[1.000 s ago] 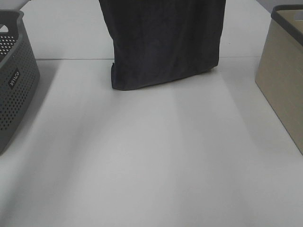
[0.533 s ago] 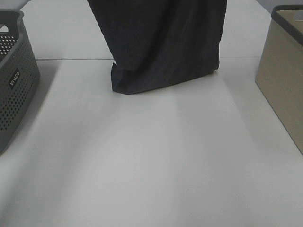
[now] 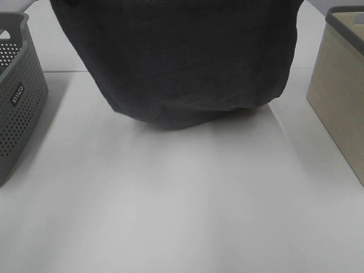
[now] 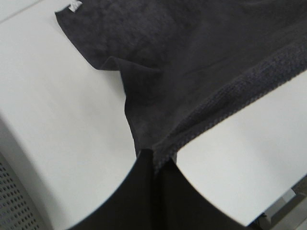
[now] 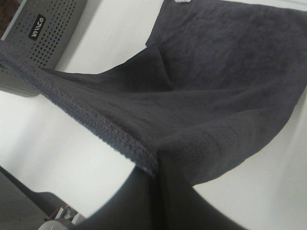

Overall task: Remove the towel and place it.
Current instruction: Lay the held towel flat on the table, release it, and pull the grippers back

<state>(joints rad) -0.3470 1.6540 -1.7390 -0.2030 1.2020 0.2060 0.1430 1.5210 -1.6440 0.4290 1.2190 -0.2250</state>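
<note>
**A:** Where is the towel?

**B:** The towel (image 3: 182, 62) is spread wide across the back of the table (image 3: 182, 205), between the two containers and inside neither. Its top runs out of the high view, and its rounded lower edge sits low over the middle of the table.

**A:** What holds it?

**B:** Both arms. The left gripper (image 4: 154, 160) has its two dark fingers pressed together on the towel's thick hem, with the cloth pinched in the seam between them. The right gripper (image 5: 154, 167) is likewise closed tight on the hem. From each one the cloth slopes down to the table. The far end lies flat there, with a small white tag (image 4: 74, 5) at its corner.

**A:** And the containers?

**B:** On the left is a grey basket (image 3: 17, 102) with perforated walls and a white logo on its side. Only a sliver of its inside shows, so I can't tell whether anything is in it. On the right is a beige bin (image 3: 341, 96) with a dark rim. Its inside is hidden in every view.

**A:** Does the towel touch either?

**B:** No. The high view shows bare table on each side of it.
</note>
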